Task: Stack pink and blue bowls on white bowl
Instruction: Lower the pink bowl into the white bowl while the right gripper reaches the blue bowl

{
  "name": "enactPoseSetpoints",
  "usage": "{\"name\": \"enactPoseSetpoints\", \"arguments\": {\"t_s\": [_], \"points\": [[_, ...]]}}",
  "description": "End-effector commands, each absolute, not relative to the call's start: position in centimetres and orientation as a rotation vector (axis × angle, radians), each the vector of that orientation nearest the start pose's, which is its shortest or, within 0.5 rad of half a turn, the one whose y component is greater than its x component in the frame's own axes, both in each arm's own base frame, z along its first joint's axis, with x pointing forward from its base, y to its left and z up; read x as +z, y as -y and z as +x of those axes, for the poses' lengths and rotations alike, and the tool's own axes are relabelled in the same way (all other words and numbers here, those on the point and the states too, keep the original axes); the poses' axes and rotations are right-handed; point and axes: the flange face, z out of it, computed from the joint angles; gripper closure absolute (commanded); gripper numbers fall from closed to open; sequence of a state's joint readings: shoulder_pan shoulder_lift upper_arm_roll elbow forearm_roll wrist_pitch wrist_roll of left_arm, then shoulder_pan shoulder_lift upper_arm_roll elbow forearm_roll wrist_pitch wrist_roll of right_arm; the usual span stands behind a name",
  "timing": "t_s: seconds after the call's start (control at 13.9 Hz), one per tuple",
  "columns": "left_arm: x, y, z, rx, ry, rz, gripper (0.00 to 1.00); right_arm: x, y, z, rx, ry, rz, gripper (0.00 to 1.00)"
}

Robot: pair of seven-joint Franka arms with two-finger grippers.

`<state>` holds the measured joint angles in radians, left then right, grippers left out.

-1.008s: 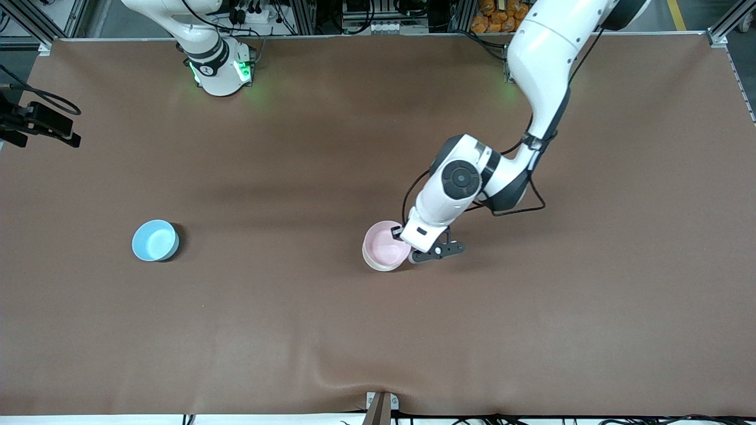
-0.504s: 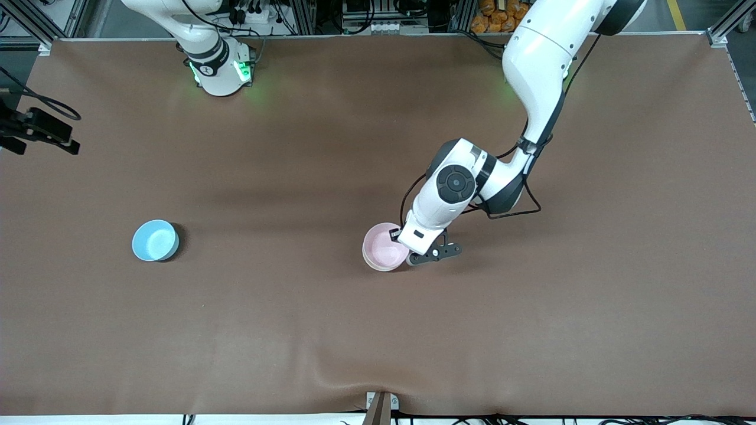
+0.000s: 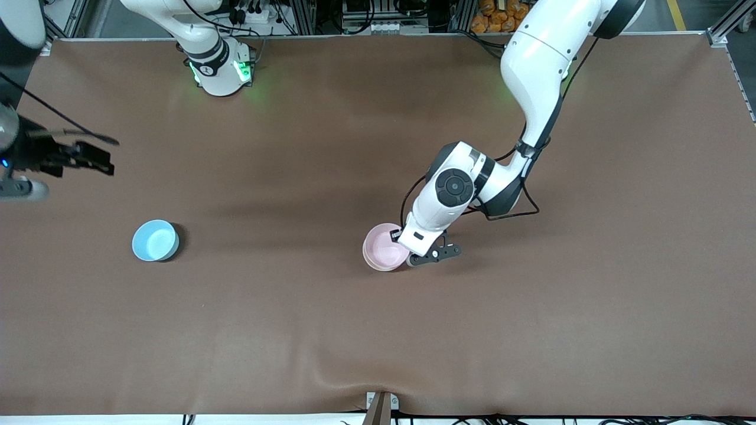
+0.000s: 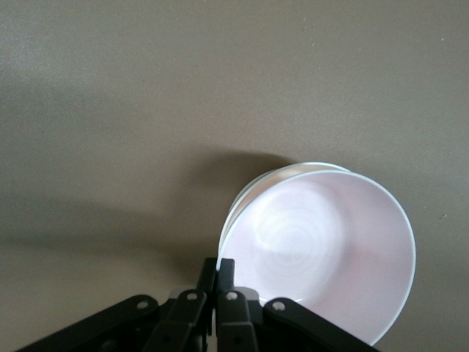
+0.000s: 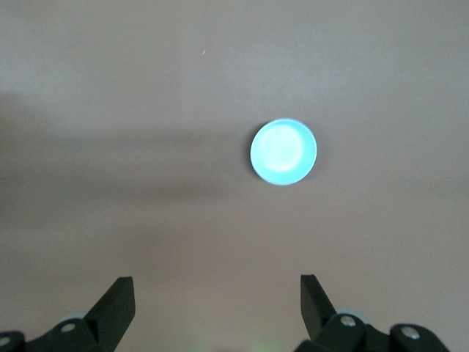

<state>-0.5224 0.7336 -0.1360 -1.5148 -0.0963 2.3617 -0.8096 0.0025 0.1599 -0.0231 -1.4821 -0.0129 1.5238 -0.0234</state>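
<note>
Two bowls now sit nested mid-bench, the pink bowl (image 3: 384,254) lowered into the white bowl (image 4: 253,192), left gripper (image 4: 220,282) fingers still clamped on its rim, while the right gripper (image 3: 88,156), fingers apart, has swung in above the blue bowl (image 3: 155,239).

Pink bowl (image 3: 384,255) pale; blue bowl (image 3: 155,239) sky-blue; table (image 3: 378,330) brown.

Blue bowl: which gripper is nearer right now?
Right. The right gripper hangs open in the air near the blue bowl, at the right arm's end. The left gripper is shut on the pink bowl mid-table.
</note>
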Motion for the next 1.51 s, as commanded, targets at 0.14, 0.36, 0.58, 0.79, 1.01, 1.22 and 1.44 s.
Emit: {"name": "enactPoseSetpoints", "arguments": {"t_s": [0.14, 0.36, 0.58, 0.79, 1.01, 1.22, 1.44], "points": [[23.5, 43.4, 59.0, -0.015, 0.436, -3.329, 1.00, 48.4, 8.0, 63.4, 0.288, -0.146, -3.141, 0.00], [23.3, 43.5, 59.0, -0.029, 0.437, -3.335, 1.00, 42.0, 12.2, 65.3, 0.299, -0.092, -3.132, 0.00], [23.1, 43.6, 58.9, -0.023, 0.443, -3.336, 0.87, 35.2, 14.8, 65.3, 0.346, -0.033, -3.100, 0.00], [23.2, 43.7, 58.9, -0.021, 0.460, -3.336, 0.27, 31.3, 16.3, 65.1, 0.360, -0.029, -3.090, 0.00], [24.0, 43.9, 58.9, -0.032, 0.469, -3.340, 0.07, 27.4, 16.5, 64.4, 0.424, -0.010, -3.063, 0.00], [25.7, 44.0, 59.0, -0.068, 0.445, -3.350, 0.00, 23.7, 15.5, 62.5, 0.387, 0.012, -3.075, 0.00], [29.0, 42.4, 59.5, -0.084, 0.405, -3.305, 0.00, 22.1, 16.4, 61.0, 0.398, 0.057, -3.061, 0.00]]}}
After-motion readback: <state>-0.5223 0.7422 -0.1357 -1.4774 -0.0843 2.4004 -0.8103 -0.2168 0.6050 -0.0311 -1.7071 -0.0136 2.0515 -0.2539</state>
